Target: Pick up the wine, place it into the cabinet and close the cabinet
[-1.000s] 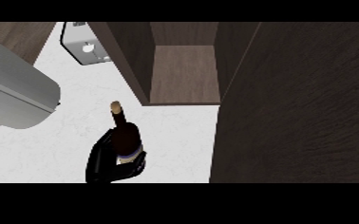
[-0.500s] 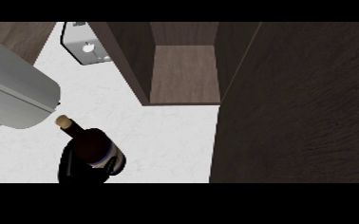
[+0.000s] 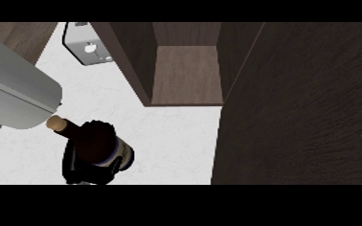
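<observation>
carrying, we judge: left hand (image 3: 73, 168) with fingers clamped round the dark glass wine bottle (image 3: 96, 143), which next needs lifting into the open brown wooden cabinet (image 3: 187, 72).

We're looking down into a kitchen: a white counter (image 3: 176, 134) is filling the lower left, and a dark wooden cabinet (image 3: 187, 76) is standing open at upper centre.

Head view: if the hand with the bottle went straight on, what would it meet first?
Likely the grey shape at left: the cork of the bottle in the hand looks close, depth unclear.
</observation>
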### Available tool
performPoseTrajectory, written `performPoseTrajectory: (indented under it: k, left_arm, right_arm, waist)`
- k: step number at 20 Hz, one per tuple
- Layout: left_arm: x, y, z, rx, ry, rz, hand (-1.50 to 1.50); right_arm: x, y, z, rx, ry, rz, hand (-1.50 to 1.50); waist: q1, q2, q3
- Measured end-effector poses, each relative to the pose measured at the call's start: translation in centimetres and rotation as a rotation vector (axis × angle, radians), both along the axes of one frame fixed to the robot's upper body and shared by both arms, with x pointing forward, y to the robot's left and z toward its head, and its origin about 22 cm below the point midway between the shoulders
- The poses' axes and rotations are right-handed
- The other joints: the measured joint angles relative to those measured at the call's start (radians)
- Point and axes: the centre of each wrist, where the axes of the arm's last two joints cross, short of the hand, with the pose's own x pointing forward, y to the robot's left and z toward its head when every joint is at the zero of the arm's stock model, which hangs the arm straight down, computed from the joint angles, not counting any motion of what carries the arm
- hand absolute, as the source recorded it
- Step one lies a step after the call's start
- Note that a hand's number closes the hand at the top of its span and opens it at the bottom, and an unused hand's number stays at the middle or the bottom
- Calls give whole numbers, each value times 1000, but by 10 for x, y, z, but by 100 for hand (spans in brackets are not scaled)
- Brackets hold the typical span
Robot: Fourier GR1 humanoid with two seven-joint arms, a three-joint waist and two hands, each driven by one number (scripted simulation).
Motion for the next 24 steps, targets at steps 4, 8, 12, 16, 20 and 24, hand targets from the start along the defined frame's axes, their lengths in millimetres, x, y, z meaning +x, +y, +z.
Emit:
performPoseTrajectory:
  k: [4, 8, 12, 16, 20, 24]
  left_arm:
    - [5, -26, 30, 6, -5, -32, 150]
    - [9, -48, 57, 24, -25, -45, 150]
    - [23, -74, 84, 35, -29, -54, 150]
    - [35, -97, 106, 19, -6, -51, 150]
    - [46, -117, 120, 18, 35, -44, 150]
    - [61, -130, 125, 35, 68, -26, 150]
  right_arm:
    - [-1, 3, -2, 13, 18, 13, -150]
    - [0, 0, 0, 4, 9, -1, -150]
    - [0, -2, -1, -4, 13, -4, -150]
    - [1, -4, 1, -17, 9, -5, -150]
    - [-1, -6, -3, -24, 11, -2, -150]
    - [1, -6, -2, -12, 3, -5, -150]
  waist:
    - [-1, -1, 0]
    - [-2, -1, 0]
    - [-7, 0, 0]
    - [-13, 1, 0]
    - [-16, 2, 0]
    - [-15, 3, 0]
